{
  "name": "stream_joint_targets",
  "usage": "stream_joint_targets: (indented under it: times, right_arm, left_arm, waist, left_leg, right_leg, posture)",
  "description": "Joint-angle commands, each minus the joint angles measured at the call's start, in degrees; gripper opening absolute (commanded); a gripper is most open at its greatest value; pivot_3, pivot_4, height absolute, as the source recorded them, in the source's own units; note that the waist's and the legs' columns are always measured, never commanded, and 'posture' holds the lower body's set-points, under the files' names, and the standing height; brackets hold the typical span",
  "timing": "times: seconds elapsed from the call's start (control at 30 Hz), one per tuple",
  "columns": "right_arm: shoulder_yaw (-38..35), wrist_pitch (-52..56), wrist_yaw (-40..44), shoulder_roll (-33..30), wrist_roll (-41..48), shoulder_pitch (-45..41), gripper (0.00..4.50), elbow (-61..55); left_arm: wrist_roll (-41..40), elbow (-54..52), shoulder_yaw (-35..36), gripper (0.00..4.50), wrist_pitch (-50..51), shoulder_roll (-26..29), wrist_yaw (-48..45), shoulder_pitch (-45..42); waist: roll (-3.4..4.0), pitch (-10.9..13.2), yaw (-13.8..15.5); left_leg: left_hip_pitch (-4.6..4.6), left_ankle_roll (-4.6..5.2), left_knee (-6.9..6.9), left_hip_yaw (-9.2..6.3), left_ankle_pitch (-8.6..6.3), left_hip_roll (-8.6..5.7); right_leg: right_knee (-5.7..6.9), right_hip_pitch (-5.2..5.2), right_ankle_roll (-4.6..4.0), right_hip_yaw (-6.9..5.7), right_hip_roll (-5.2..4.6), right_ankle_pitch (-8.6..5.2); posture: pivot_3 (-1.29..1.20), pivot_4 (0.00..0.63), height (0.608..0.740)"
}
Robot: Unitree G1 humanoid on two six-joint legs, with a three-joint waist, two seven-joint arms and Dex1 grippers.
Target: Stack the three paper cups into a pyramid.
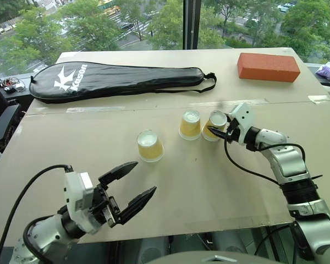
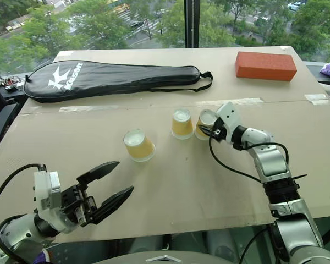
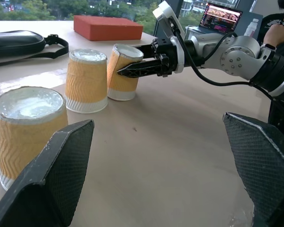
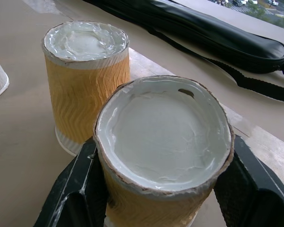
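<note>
Nearest the camera, the left gripper (image 1: 137,182) hovers over the near edge of the table (image 1: 209,187), toward its left corner, with its two black fingers spread wide and nothing between them. All three paper cups stand upside down, white bases up, in a loose row across the middle of the surface. The left cup (image 1: 149,145) stands apart from the other two, closer to the near edge. The middle cup (image 1: 190,124) sits upright, and just beside it the right cup (image 1: 214,125) leans away from it, tilted. The right gripper (image 1: 215,132) has its fingers clamped on the sides of this right cup. Along the far edge lies a black racket bag (image 1: 115,80), and an orange brick (image 1: 268,66) rests near the far right corner.
</note>
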Motion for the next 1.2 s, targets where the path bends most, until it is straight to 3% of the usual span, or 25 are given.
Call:
stream_joint_targets:
  times: [0.03,0.1,0.13,0.23,0.47,0.63,0.83,0.97,1.2]
  right_arm:
    - [0.25,-0.61,1.55,-0.05,0.19,-1.18,2.2,-0.81]
    - [0.08,-0.4,1.74,0.11,0.2,-1.31,2.2,-0.05]
    - [-0.23,-0.4,1.57,0.32,0.23,-1.47,3.25,0.35]
    - [-0.76,-1.23,1.87,0.51,0.45,-1.86,4.42,0.65]
    - [-4.18,-4.06,3.38,-0.24,4.04,0.1,4.42,-3.88]
    - [-8.05,-5.36,7.12,-3.33,8.49,4.45,4.42,-8.96]
    - [-11.84,-4.53,13.15,-10.33,13.38,10.41,4.42,-15.07]
    - [-14.84,2.16,18.98,-16.21,22.85,17.18,4.42,-25.39]
    - [-18.08,8.15,17.61,-20.15,30.82,27.74,4.42,-38.66]
  left_arm:
    - [-0.18,-1.61,0.17,4.5,-1.07,-0.41,0.24,0.37]
    - [-0.24,-1.42,0.44,4.5,-1.23,-0.6,0.29,0.51]
    - [-0.28,-1.35,0.57,4.5,-1.28,-0.67,0.25,0.57]
    - [-0.37,-1.22,0.87,4.5,-1.3,-0.9,0.16,0.78]
    - [-1.7,2.3,4.33,4.5,-0.6,-1.98,2.54,-0.17]
    - [0.79,8.14,5.2,4.5,0.84,-0.45,4.77,-5.42]
    - [4.51,15.21,1.12,4.5,4.04,3.5,4.06,-13.34]
    - [6.65,21.93,-3.17,4.5,5.44,4.76,2.94,-21.72]
    - [13.25,32.19,-11.15,4.5,3.29,4.44,-0.6,-32.19]
  waist:
    - [0.0,0.0,0.0]
    - [0.0,0.0,0.0]
    - [0.0,0.0,-0.01]
    - [0.0,0.0,-0.01]
    - [0.01,0.0,0.01]
    - [-0.01,0.0,0.29]
    - [-0.01,0.0,0.09]
    - [0.01,0.0,0.17]
    - [-0.03,-0.02,0.11]
  left_leg:
    - [0.0,0.0,0.0,0.0,0.0,0.0]
    - [0.0,0.0,0.0,-0.01,0.0,0.0]
    - [0.0,0.0,0.0,-0.01,0.0,0.0]
    - [-0.01,0.0,0.0,0.0,0.0,0.0]
    - [0.0,0.0,0.0,-0.02,0.0,0.01]
    - [-0.02,0.0,0.0,-0.02,0.0,0.0]
    - [0.01,0.0,0.01,-0.02,0.0,-0.03]
    - [0.03,0.0,0.0,-0.05,0.0,-0.01]
    - [0.02,0.0,0.0,-0.11,0.0,0.01]
  right_leg:
    - [0.0,0.0,0.0,0.0,0.0,0.0]
    - [0.0,0.0,0.0,0.01,0.0,0.0]
    - [0.0,0.0,0.0,0.01,0.0,0.0]
    - [0.0,0.0,0.0,0.01,0.0,0.0]
    - [0.0,-0.01,0.0,0.01,0.0,0.0]
    - [0.0,0.03,0.0,-0.11,0.0,0.0]
    - [-0.01,0.06,0.01,-0.05,-0.02,0.0]
    - [0.03,0.05,0.02,-0.08,0.02,0.01]
    - [0.04,0.08,0.03,-0.15,0.02,0.01]
  posture:
    - [0.0,0.15,0.74]
    - [0.0,0.15,0.74]
    - [0.0,0.15,0.74]
    - [0.0,0.15,0.74]
    - [0.0,0.15,0.74]
    - [0.0,0.15,0.74]
    - [0.0,0.15,0.74]
    - [0.0,0.15,0.74]
    - [0.0,0.15,0.74]
